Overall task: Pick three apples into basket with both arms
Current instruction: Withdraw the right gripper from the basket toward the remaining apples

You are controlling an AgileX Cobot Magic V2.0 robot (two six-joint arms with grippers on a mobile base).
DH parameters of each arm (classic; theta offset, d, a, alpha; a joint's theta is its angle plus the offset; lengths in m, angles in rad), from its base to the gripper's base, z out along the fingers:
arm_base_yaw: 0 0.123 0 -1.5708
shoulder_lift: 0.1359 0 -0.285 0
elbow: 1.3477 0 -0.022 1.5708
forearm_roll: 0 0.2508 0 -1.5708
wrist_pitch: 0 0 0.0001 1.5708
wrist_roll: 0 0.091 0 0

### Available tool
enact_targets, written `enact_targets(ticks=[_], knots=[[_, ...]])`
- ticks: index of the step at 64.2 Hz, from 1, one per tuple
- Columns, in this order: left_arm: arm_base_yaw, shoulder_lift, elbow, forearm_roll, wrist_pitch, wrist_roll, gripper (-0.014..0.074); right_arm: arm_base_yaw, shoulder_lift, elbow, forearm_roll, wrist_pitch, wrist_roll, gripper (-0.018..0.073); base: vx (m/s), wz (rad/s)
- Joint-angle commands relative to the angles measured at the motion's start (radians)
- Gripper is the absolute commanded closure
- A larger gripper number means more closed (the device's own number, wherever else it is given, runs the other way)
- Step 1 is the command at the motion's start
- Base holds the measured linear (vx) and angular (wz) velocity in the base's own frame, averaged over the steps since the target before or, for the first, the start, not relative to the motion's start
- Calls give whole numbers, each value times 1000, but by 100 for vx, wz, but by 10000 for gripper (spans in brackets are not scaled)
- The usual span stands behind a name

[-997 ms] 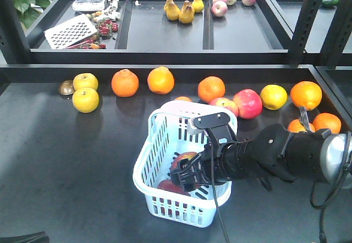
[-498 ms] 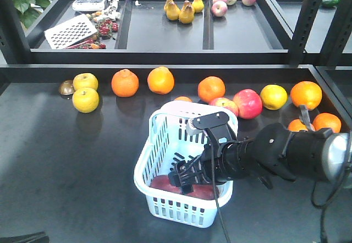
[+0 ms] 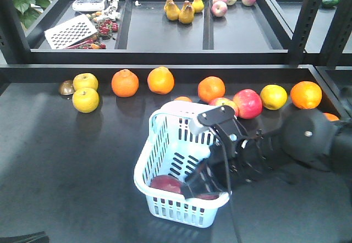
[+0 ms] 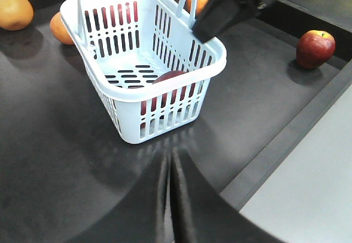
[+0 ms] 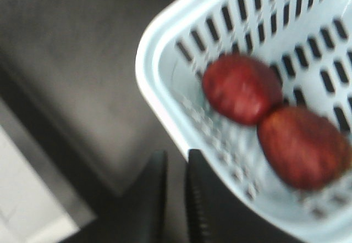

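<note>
The pale blue basket (image 3: 144,160) stands mid-table. Two dark red apples lie at its near end, one (image 5: 241,88) beside the other (image 5: 305,147). One of them also shows in the front view (image 3: 165,183). A third apple (image 4: 316,48) lies on the table near the front edge, apart from the basket (image 4: 127,122). My right gripper (image 5: 176,154) hangs over the basket's near rim (image 5: 157,100), fingers almost together with nothing between them. It also shows in the front view (image 3: 190,189). My left gripper (image 4: 169,154) is shut and empty, in front of the basket.
A row of oranges (image 3: 125,83), yellow-green fruits (image 3: 86,100) and pink-red apples (image 3: 248,103) lines the table's back edge. A black shelf (image 3: 165,31) behind holds pears, more fruit and a grater. Black frame posts (image 3: 305,17) stand at the right.
One second ago my right gripper was open low in the basket. It drew back over the near rim, and the fingers came together.
</note>
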Motion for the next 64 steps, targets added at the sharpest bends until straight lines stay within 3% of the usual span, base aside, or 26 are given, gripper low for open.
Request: enact_targets(ticks=[1, 5, 17, 24, 29, 38, 50, 58, 64], knots=[[1, 6, -24, -34, -56, -5, 603, -3, -74, -24, -167, 68, 168, 568, 0, 0], [1, 6, -24, -34, -56, -5, 603, -3, -100, -24, -307, 101, 304, 564, 0, 0], [1, 6, -24, -34, -56, -5, 603, -3, -218, -24, -878, 234, 773, 564, 0, 0], [1, 6, -24, -35, -56, -5, 603, -5, -284, -24, -1098, 326, 973, 564, 0, 0], [1, 6, -24, -35, -56, -5, 603, -12, -319, -24, -1185, 384, 1054, 564, 0, 0], [1, 6, -24, -35, -56, -5, 603, -152, -344, -24, -1165, 407, 1038, 554, 0, 0], [1, 6, -24, -35, -56, -5, 603, -491, -342, -24, -995, 336, 858, 500, 0, 0], [1, 6, -24, -35, -56, -5, 603, -716, -304, -24, -858, 358, 690, 386, 0, 0], [1, 6, -24, -35, -56, -5, 603, -848, -243, -24, -770, 384, 588, 214, 0, 0]])
